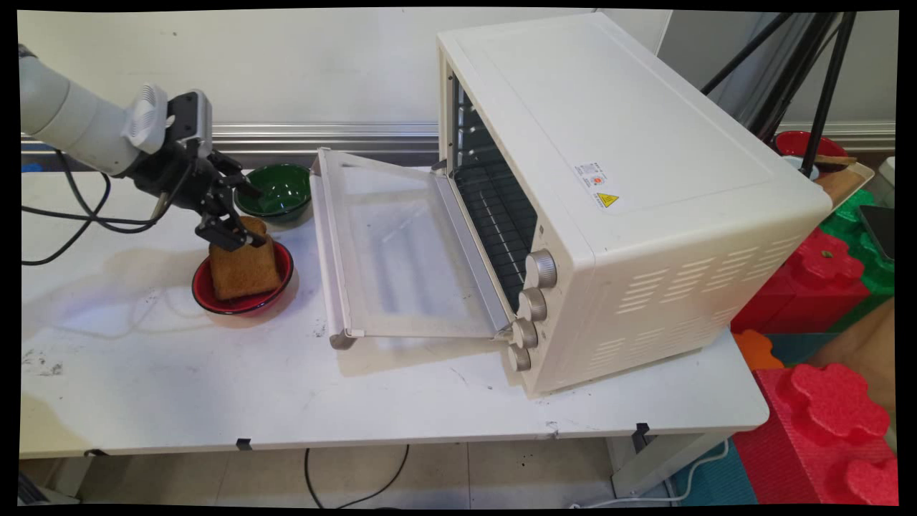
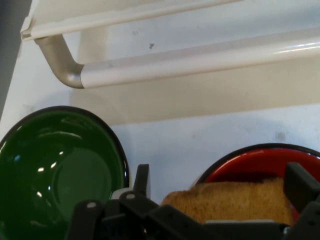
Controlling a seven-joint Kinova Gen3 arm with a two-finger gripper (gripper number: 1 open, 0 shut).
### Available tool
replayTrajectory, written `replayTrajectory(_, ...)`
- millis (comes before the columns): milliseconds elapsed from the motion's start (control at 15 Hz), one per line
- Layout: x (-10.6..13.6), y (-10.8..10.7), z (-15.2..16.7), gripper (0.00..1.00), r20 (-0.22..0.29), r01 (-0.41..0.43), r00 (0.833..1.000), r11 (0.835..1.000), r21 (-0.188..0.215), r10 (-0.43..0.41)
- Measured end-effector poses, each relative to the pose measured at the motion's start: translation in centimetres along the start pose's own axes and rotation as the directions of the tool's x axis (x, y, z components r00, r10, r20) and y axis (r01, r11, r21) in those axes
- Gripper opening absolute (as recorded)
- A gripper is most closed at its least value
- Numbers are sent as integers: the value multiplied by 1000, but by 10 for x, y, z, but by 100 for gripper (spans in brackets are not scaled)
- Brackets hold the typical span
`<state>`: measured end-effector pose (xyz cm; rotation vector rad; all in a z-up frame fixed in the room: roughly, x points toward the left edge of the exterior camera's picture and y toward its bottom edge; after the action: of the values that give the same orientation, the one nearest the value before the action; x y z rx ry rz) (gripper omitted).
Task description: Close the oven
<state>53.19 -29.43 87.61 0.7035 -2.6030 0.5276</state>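
A brown toast slice [image 1: 245, 271] stands nearly upright in a red bowl [image 1: 215, 304] on the white table. My gripper [image 1: 233, 236] reaches down from the upper left and is open around the slice's top edge. In the hand view the toast slice [image 2: 235, 201] lies between my two fingers [image 2: 141, 181], with the red bowl [image 2: 250, 162] behind it. A green bowl [image 1: 276, 190] sits just behind and to the right of the red one; it appears empty in the hand view [image 2: 55, 170].
A cream toaster oven [image 1: 609, 193] stands to the right, its glass door [image 1: 401, 251] folded down flat toward the bowls, door handle [image 2: 200, 62] close ahead of the hand. Black cables [image 1: 79, 222] hang at the left. Red and green foam blocks [image 1: 824, 401] lie beyond the table's right edge.
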Motion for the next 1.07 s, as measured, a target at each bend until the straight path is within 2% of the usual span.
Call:
replayTrajectory(200,3,-6,11,100,1,-4,1000,1000,-19,4)
replayTrajectory(267,3,-7,14,0,1,-6,1000,1000,-26,6)
replayTrajectory(1067,17,-9,49,0,-27,18,999,998,-61,-20)
